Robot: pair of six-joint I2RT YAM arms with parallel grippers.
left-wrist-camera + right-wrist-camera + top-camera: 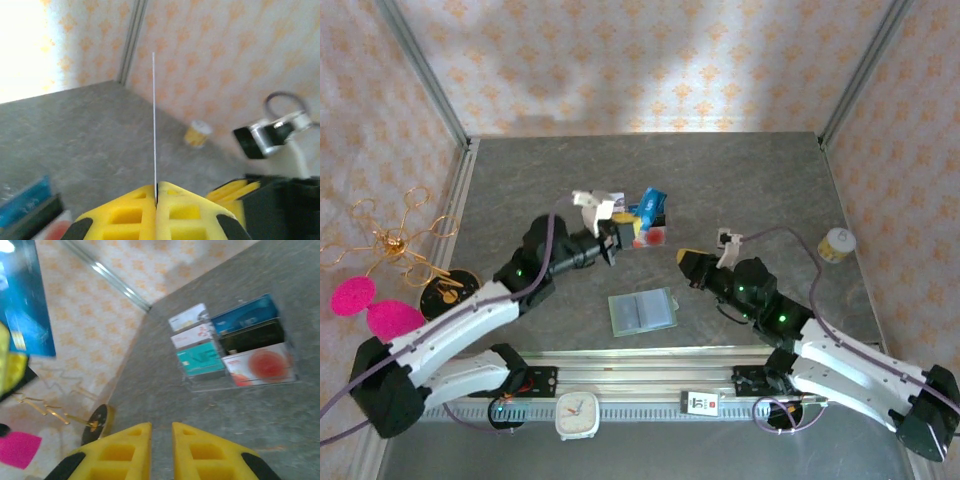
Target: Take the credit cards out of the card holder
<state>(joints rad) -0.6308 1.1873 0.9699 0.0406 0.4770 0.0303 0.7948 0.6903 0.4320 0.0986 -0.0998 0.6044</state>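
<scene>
A grey, stone-patterned table (520, 180) sits inside walls of orange-patterned paper, with two robot arms reaching in from the near edge.

At far left, beyond the table's rail, stands a gold wire ornament (390, 235). The left arm stretches toward the middle of the table. The yellow fingers of the left gripper (156, 196) are clenched on the lower edge of a thin blue plastic credit card (27, 300). The card is held upright in the air and looks like a fine pale line from the wrist camera. Close by it on the table is a clear plastic rack (205, 386) of assorted cards.

Nearer the front edge, between the two arms, a sage-green, soft bifold card holder (642, 311) lies open and flat. Whether its pockets hold more cards cannot be told.

To its right, the right gripper (161, 434) hovers with its fingers parted by a slim gap and nothing between them. A small yellow-and-white jar (836, 244) stands at the far right.

The step in hand appears to be setting the freed card in the rack. To do it well, keep the pinch firm, since so thin a card could pivot or slip. Carry it over the rack and lower it into a slot. Let go only once it rests there.
</scene>
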